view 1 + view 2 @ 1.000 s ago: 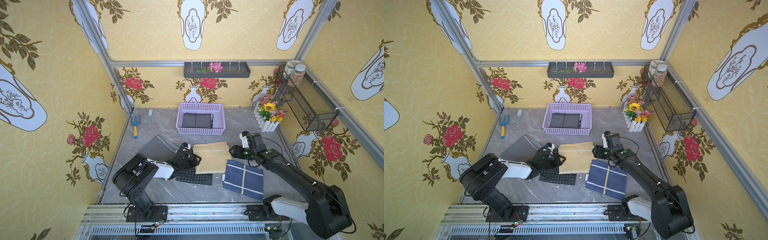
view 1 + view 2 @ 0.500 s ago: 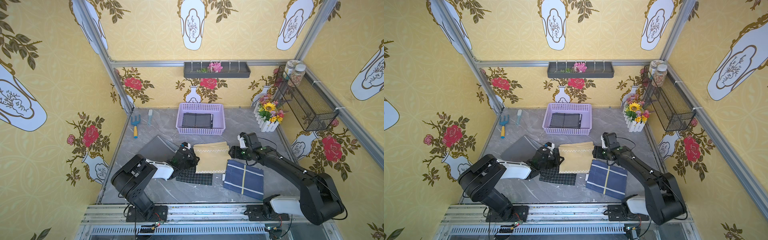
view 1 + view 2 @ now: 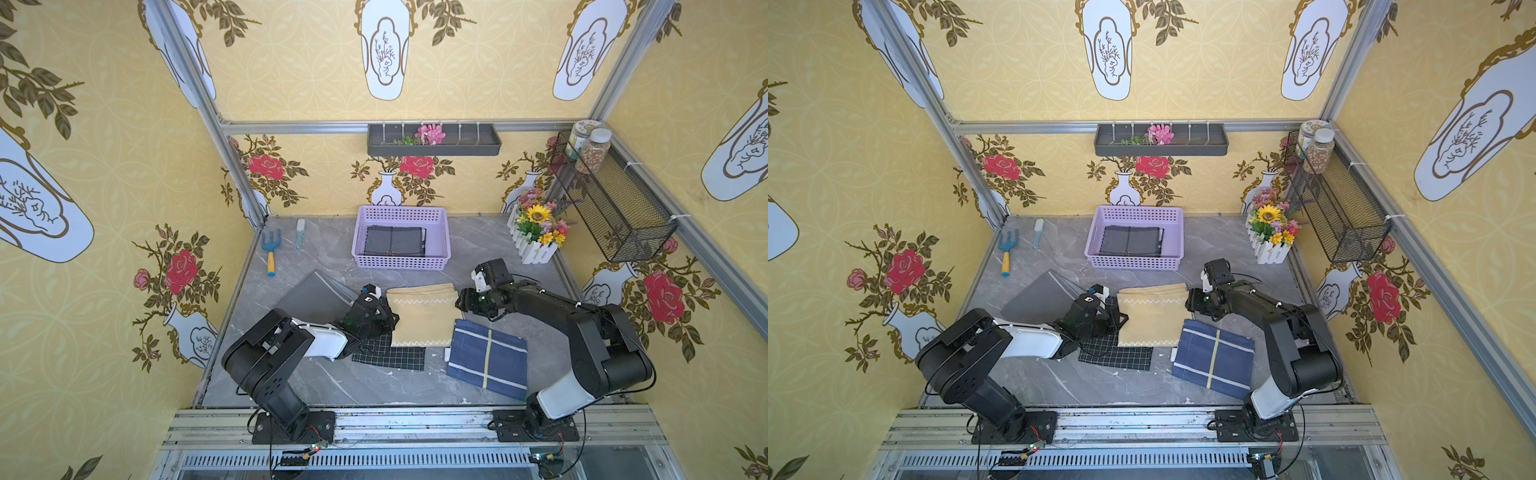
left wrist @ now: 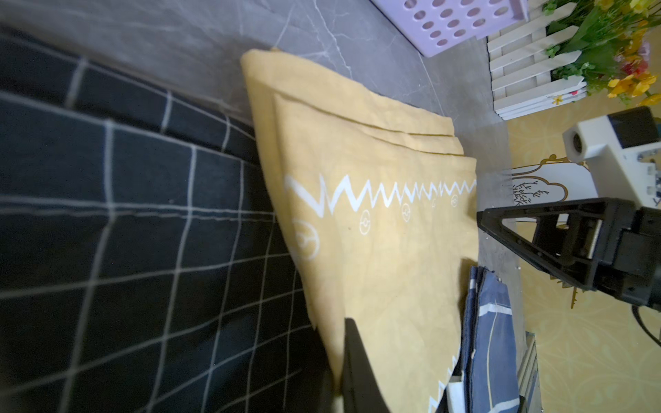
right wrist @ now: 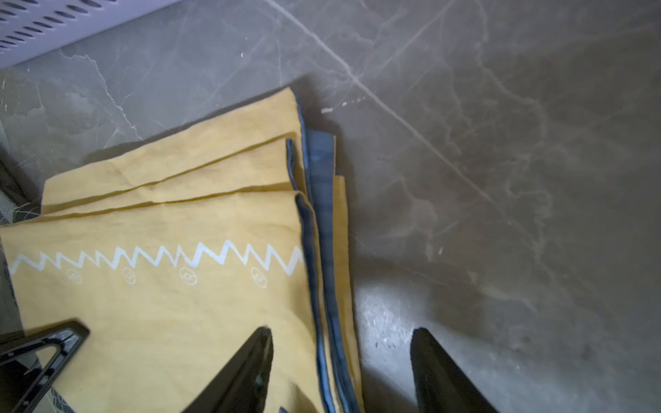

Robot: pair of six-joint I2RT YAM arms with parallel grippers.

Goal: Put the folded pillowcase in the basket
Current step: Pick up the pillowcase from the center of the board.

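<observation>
The folded yellow pillowcase (image 3: 419, 316) (image 3: 1150, 316) with white zigzag trim lies flat on the grey table, in front of the lilac basket (image 3: 401, 264) (image 3: 1133, 262). My left gripper (image 3: 390, 320) (image 4: 345, 325) is shut on the pillowcase's left edge (image 4: 375, 232). My right gripper (image 3: 459, 303) (image 5: 341, 330) stands open at the right edge. One of its fingers is over the yellow cloth (image 5: 161, 304) and the other over bare table. A dark grey folded cloth (image 3: 394, 241) lies in the basket.
A navy striped cloth (image 3: 486, 359) lies by the pillowcase's near right corner. A black checked cloth (image 3: 390, 353) lies partly under its left side, beside a grey cloth (image 3: 311, 297). A white flower planter (image 3: 536, 232) stands back right; a garden fork (image 3: 271, 249) and brush (image 3: 300, 232) lie back left.
My left gripper has shut on the pillowcase's left edge. My right gripper has lowered onto the right edge, its jaws somewhat narrower. The pillowcase has not moved.
</observation>
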